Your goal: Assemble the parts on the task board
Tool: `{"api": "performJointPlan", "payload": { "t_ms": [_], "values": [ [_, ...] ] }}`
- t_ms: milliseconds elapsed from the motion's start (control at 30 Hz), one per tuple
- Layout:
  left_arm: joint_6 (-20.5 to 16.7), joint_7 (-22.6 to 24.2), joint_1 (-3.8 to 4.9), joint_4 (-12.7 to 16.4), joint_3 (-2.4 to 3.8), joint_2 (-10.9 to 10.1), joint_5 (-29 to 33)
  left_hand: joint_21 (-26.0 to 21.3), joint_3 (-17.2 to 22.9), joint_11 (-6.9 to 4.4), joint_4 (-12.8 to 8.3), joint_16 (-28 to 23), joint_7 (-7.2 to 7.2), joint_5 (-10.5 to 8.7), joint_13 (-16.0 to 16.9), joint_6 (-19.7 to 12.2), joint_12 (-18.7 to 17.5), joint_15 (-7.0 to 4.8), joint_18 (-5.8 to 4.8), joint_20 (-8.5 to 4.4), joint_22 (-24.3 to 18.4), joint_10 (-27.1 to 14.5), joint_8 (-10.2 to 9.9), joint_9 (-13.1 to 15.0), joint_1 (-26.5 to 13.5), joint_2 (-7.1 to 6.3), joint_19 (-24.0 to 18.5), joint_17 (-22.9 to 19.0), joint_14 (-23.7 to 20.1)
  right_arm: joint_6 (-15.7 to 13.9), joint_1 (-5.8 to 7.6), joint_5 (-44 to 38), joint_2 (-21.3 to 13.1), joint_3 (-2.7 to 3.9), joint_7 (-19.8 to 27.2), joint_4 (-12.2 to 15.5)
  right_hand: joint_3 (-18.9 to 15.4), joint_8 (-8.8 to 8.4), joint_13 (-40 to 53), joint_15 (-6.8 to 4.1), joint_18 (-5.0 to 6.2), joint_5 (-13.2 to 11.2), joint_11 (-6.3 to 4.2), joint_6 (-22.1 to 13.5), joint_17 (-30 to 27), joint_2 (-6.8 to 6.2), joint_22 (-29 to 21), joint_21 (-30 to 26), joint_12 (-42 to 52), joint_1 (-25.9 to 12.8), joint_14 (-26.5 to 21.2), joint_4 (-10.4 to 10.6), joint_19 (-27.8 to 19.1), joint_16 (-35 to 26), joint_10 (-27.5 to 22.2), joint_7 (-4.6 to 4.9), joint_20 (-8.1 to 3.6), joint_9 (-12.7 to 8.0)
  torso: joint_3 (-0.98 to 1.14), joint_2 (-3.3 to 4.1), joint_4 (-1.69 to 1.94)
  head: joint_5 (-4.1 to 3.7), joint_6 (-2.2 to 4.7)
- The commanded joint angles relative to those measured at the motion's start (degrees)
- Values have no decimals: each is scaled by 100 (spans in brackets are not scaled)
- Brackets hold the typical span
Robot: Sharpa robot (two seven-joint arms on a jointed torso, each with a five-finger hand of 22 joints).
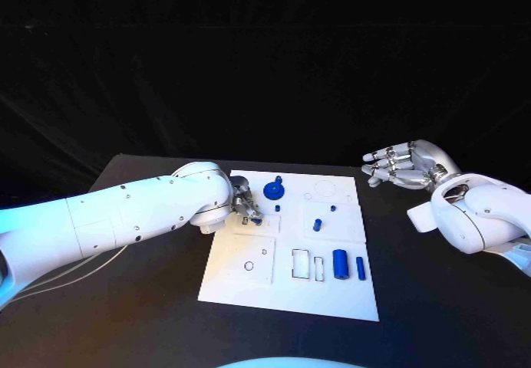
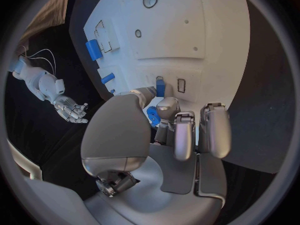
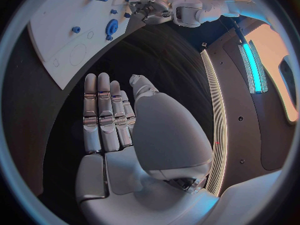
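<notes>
The white task board (image 1: 288,295) lies in the middle of the black table. My left hand (image 1: 245,205) hovers low over the board's left part and pinches a small blue part (image 2: 153,116) between thumb and a finger. A blue peg (image 2: 160,88) stands in the board just beyond those fingertips. A round blue piece (image 1: 273,189), a short peg (image 1: 318,225) and two blue cylinders (image 1: 340,264) rest elsewhere on the board. My right hand (image 1: 404,167) hangs off the board's far right corner, fingers straight (image 3: 106,115) and holding nothing.
The board has rectangular slots (image 1: 301,263), a small ring hole (image 1: 249,266) and a circle outline (image 1: 328,188). Black table surface (image 1: 443,307) surrounds the board on every side. The board (image 3: 56,30) and my left hand (image 3: 150,7) also appear in the right wrist view.
</notes>
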Motion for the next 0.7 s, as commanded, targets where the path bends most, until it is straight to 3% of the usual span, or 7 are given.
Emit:
{"api": "performJointPlan", "payload": {
  "t_ms": [33, 400, 700],
  "values": [
    [38, -28, -17, 15, -5, 18, -227, 32, 1102, -21, -1056, 19, -53, 1, 5, 13, -2, -22, -100, -17, 79, 16, 35, 709, -46, 31, 42, 1401, 548, 86, -4, -69, 2, 1, 26, 13, 40, 16, -7, 32, 58, 27, 18, -57, -9, 12, -7, -37, 2, -67, -14, -3, -1, -42, -17, -3, 28, 8, 3, -3, -1, 5, -12],
    [414, -48, -19, 37, -5, 35, -305, 39, 1143, -36, -1073, 19, -73, -3, 55, 33, 46, -33, -103, -21, 94, 57, 82, 755, -112, -1, 50, 1401, 548, 93, -8, -69, 10, 1, 23, 2, 44, 17, -10, 33, 58, 39, 18, -57, -10, 11, -12, -40, 3, -73, -13, -1, -1, -46, -18, -3, 29, 8, 4, -5, 4, 11, -26],
    [439, -56, -18, 23, -5, 51, -333, 49, 1173, -47, -1087, 16, -84, -1, 63, 46, 56, -41, -107, -24, 117, 71, 106, 778, -132, -6, 61, 1398, 547, 94, -11, -69, 7, 1, 25, 2, 44, 17, -10, 33, 58, 39, 18, -57, -10, 11, -12, -40, 3, -73, -13, -1, -1, -46, -18, -3, 29, 8, 5, 1, 3, -1, -35]
  ]
}}
